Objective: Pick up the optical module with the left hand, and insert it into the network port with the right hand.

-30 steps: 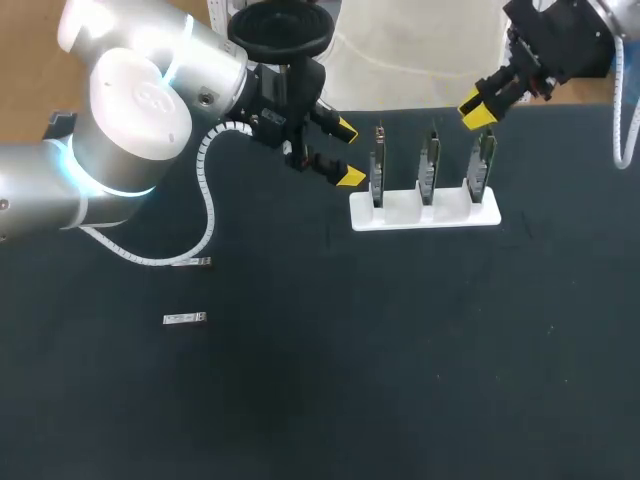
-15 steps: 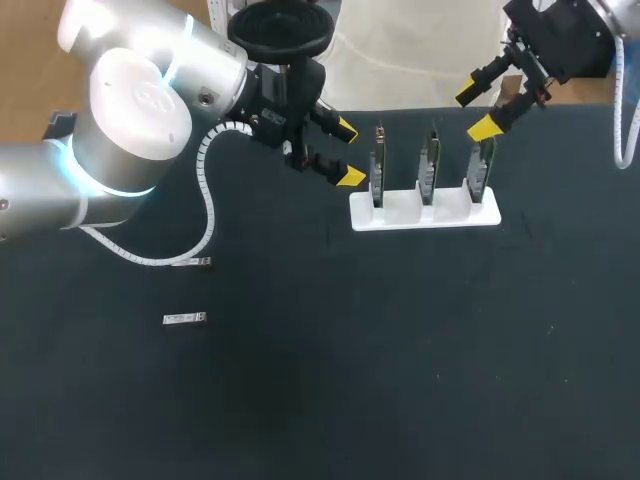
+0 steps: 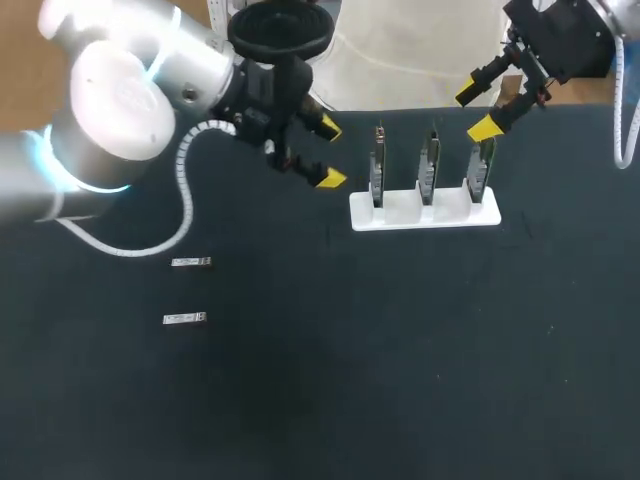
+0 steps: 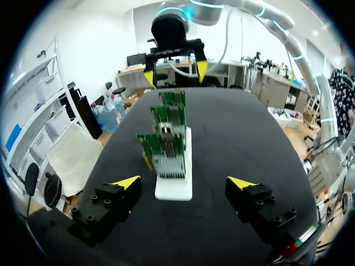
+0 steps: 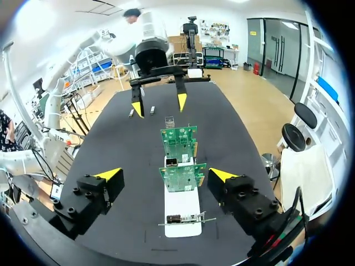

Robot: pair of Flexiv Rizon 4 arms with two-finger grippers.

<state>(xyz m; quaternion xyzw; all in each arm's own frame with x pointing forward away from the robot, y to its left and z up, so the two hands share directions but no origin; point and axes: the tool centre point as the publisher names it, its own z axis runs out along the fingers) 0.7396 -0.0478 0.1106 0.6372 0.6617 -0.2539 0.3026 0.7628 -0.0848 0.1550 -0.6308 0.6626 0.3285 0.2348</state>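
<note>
Two small silver optical modules (image 3: 191, 262) (image 3: 184, 318) lie on the dark table at the left, also seen far ahead of the right wrist (image 5: 131, 113). A white stand (image 3: 400, 215) holds three upright green network boards (image 3: 428, 165). My left gripper (image 3: 328, 153) hangs open and empty just left of the stand; in its wrist view (image 4: 184, 183) the boards (image 4: 169, 138) line up ahead of it. My right gripper (image 3: 476, 112) is open above the rightmost board (image 3: 484, 160), with nothing between its fingers. In the right wrist view (image 5: 165, 175) the nearest board (image 5: 180, 220) lies edge-on below.
The stand's base (image 5: 182, 233) sits near the table's far edge. Each wrist view shows my other gripper beyond the boards: the right gripper (image 4: 175, 72) and the left gripper (image 5: 158, 105). A white cable loops under my left arm (image 3: 185, 215).
My right gripper has gone from nearly shut at the rightmost board's top to wide open. My left arm has drawn back a little to the left.
</note>
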